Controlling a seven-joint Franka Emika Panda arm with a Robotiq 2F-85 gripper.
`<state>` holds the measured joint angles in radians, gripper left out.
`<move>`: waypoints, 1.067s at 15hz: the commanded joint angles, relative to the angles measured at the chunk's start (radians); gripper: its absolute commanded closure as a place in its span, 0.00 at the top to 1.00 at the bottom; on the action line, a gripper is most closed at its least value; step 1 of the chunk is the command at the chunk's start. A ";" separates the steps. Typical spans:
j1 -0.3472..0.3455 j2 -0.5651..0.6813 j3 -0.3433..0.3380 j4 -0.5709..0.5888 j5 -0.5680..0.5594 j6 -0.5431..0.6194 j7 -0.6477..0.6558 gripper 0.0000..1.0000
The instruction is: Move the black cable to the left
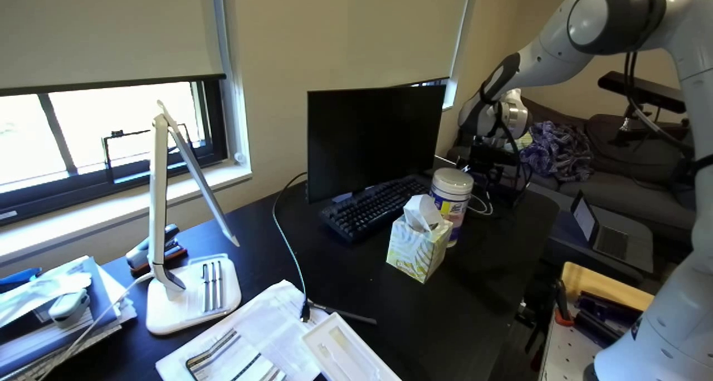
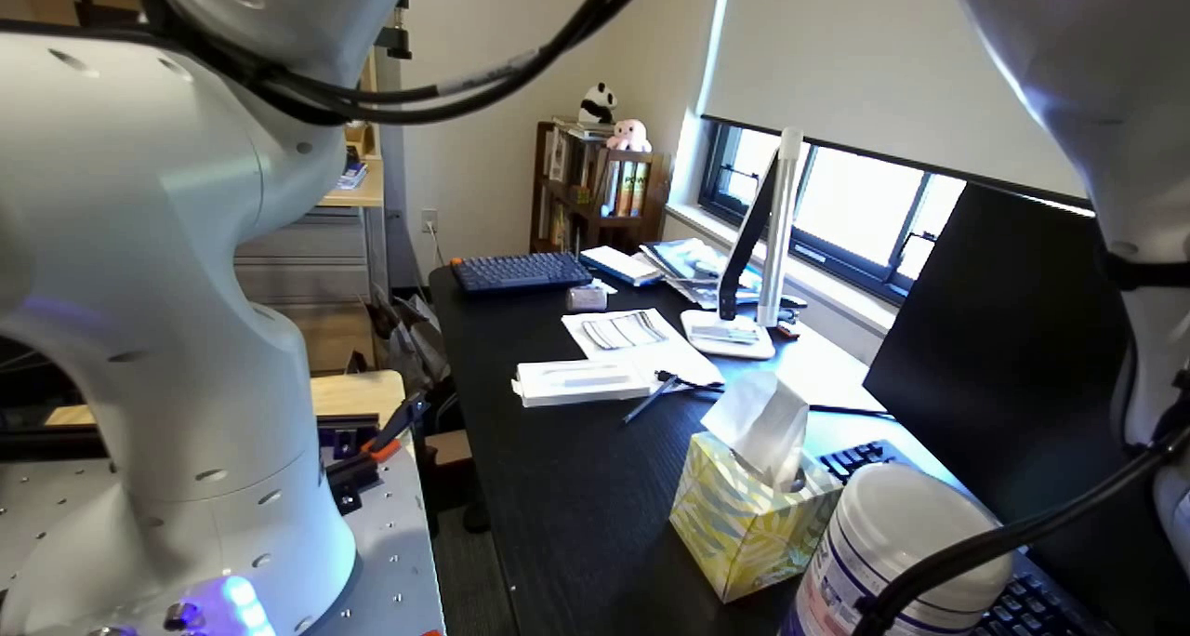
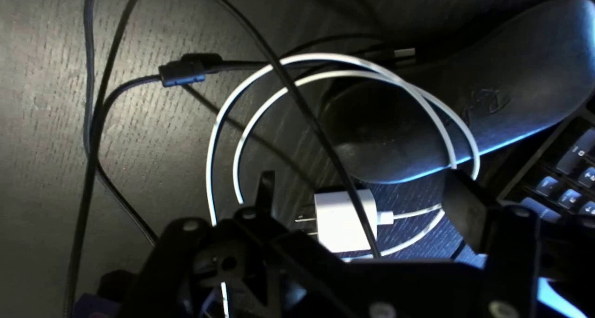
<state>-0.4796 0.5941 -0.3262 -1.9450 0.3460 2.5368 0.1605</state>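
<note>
In the wrist view, black cable [image 3: 89, 76] lies in loose bends on the dark desk, left of the jaws, with a small dark connector [image 3: 186, 70] on one strand. Another black strand [image 3: 307, 111] crosses between the fingers in front of a white charger and runs out of sight behind the palm. It casts a shadow. I cannot tell whether it is the same cord. My gripper [image 3: 362, 190] is open above the desk, its fingers apart on either side of the charger. In an exterior view the gripper [image 1: 490, 161] is at the desk's far end, partly hidden behind the wipes canister.
The white charger [image 3: 346, 220] and coiled white cord [image 3: 223, 109] lie under the jaws, beside a dark wrist rest [image 3: 441, 95] and keyboard [image 3: 567, 188]. Wipes canister [image 1: 451, 186], tissue box [image 1: 418, 244], monitor [image 1: 373, 141] and another thin dark cord [image 1: 284, 230] are on the desk.
</note>
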 commanded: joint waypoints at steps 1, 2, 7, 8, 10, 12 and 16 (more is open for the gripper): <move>-0.019 0.000 0.021 -0.004 -0.016 0.028 -0.048 0.60; -0.021 -0.007 0.025 -0.007 -0.013 0.020 -0.057 0.53; -0.025 -0.016 0.033 -0.011 -0.010 0.013 -0.084 0.20; -0.026 -0.021 0.035 -0.014 -0.007 0.011 -0.087 0.14; -0.027 -0.030 0.036 -0.016 -0.005 -0.001 -0.087 0.02; -0.031 -0.043 0.040 -0.019 0.004 -0.010 -0.086 0.00; -0.031 -0.068 0.043 -0.021 0.005 -0.027 -0.082 0.01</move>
<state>-0.4859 0.5726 -0.3049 -1.9451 0.3431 2.5368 0.1071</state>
